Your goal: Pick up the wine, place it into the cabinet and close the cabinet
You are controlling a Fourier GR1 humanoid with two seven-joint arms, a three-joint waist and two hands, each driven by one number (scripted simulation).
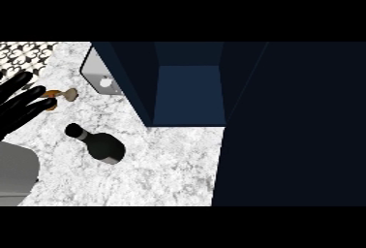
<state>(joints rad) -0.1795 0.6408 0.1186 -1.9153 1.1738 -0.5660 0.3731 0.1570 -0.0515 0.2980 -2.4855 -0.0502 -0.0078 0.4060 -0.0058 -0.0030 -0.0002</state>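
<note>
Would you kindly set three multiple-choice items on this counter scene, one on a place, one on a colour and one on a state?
1. Where is the wine bottle?
A. inside the cabinet
B. on the marble counter
C. in a hand

2. What colour is the bottle?
A. black
B. green
C. white

3. How is the cabinet?
A. shut
B. open
C. hidden

Answers: 1 B, it stands on the marble counter, left of the cabinet. 2 A, it reads black against the pale stone. 3 B, its blue inside shows. The left hand is apart from the bottle with straight fingers.
</note>
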